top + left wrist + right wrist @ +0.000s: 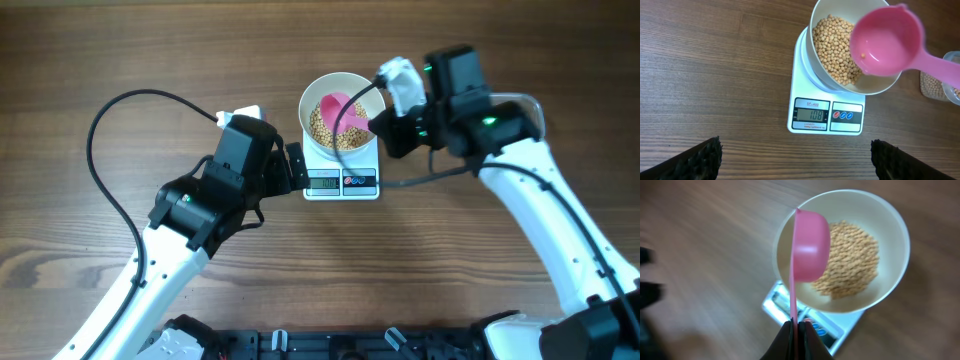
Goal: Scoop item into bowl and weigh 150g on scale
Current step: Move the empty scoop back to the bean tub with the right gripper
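overhead view, from the left: the left gripper (293, 168) hangs just beside the small white square kitchen scale (341, 183), jaws spread wide and empty. on the scale sits the round white bowl (308, 100), partly filled with small tan beans (322, 124). the pink plastic scoop (343, 107) hangs over the bowl, nearly empty (one bean clings inside), its handle pinched in the closed right gripper (388, 128). the grey display (811, 115) reads 108, so i judge more scooping is needed to reach 150.

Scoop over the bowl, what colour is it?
The scoop is pink; the left wrist view shows it best.
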`<action>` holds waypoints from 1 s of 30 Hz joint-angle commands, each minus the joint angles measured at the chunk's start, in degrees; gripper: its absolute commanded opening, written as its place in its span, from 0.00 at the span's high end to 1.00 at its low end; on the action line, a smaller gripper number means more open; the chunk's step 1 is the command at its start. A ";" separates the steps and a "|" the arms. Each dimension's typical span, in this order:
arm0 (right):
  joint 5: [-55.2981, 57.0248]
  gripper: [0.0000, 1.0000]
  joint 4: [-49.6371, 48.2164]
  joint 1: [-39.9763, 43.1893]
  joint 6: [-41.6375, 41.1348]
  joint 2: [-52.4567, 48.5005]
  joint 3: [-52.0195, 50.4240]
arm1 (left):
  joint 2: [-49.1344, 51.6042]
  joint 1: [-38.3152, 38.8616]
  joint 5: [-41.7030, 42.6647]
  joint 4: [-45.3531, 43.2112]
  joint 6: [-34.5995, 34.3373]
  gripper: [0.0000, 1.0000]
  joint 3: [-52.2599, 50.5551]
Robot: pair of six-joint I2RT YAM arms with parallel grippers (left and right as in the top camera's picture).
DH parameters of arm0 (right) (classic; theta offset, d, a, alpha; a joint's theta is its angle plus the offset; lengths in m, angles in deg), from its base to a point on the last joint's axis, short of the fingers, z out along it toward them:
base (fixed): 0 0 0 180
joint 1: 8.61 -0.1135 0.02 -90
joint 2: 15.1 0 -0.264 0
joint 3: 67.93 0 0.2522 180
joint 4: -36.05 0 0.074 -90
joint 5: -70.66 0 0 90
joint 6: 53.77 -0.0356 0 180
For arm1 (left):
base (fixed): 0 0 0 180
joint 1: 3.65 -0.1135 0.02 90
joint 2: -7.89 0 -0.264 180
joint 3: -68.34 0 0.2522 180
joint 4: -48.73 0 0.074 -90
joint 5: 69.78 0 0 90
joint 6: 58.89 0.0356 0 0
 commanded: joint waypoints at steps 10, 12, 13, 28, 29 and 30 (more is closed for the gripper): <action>-33.46 0.96 5.44 27.76 -5.86 0.44 0.22 | -0.42 -0.26 -0.57 -0.11 0.48 0.00 0.02; -33.57 0.96 5.92 30.03 -5.92 0.44 0.22 | -0.42 -0.26 -0.57 -0.11 0.48 0.00 0.02; -33.57 0.96 5.92 30.73 -6.05 0.44 0.22 | -0.42 -0.26 -0.57 -0.11 0.48 0.00 0.02; -33.05 0.96 -3.34 45.09 -25.33 0.44 0.22 | -0.42 -0.26 -0.57 -0.11 0.48 0.00 0.02; -31.87 0.96 -3.43 46.18 -25.38 0.44 0.22 | -0.42 -0.26 -0.57 -0.11 0.48 0.00 0.02; -30.56 0.96 -3.13 46.84 -25.38 0.44 0.22 | -0.42 -0.26 -0.57 -0.11 0.48 0.00 0.02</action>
